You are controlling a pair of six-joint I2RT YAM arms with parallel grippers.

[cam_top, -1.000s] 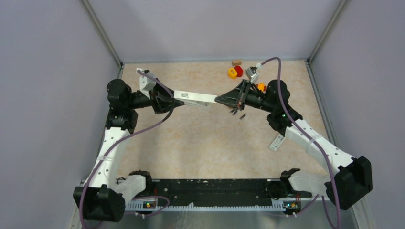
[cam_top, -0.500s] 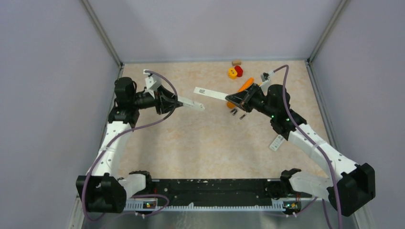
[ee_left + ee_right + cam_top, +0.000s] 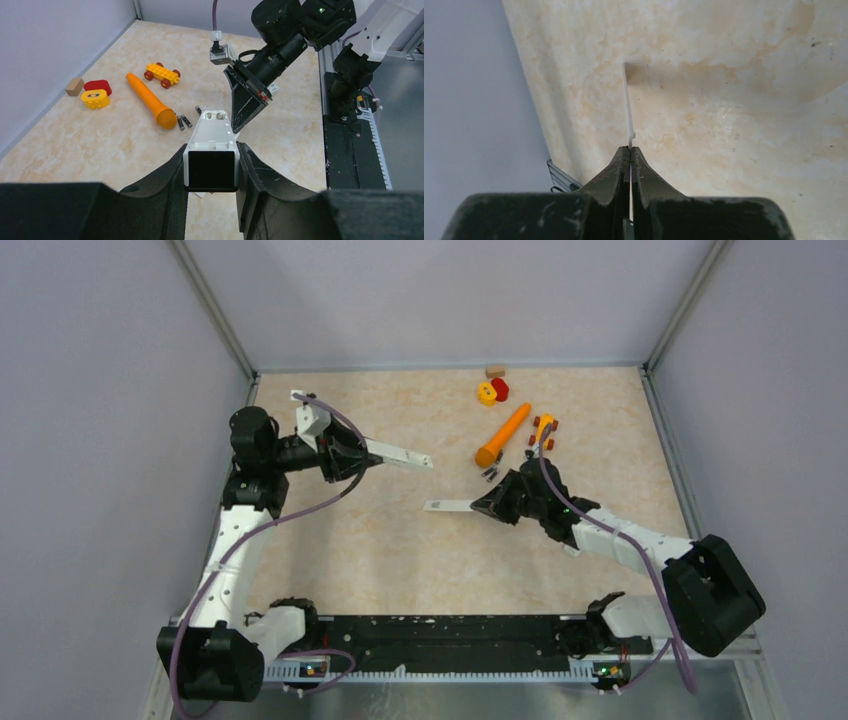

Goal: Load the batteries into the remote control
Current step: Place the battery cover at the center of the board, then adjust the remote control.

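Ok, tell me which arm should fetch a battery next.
Right. The right end effector sits close to the batteries, though it must first set down the cover it pinches. The left end effector is clamped on the remote, farther away.

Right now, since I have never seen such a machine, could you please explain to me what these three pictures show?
It is two robot arms bolted to a table. One picture looks down from above; the other two come from a camera on each wrist. The left gripper is shut on the remote control, a slim white bar whose far end is open. The right gripper pinches a thin white strip, perhaps its cover. On the table lie the batteries, an orange carrot toy, a yellow toy car and small blocks.
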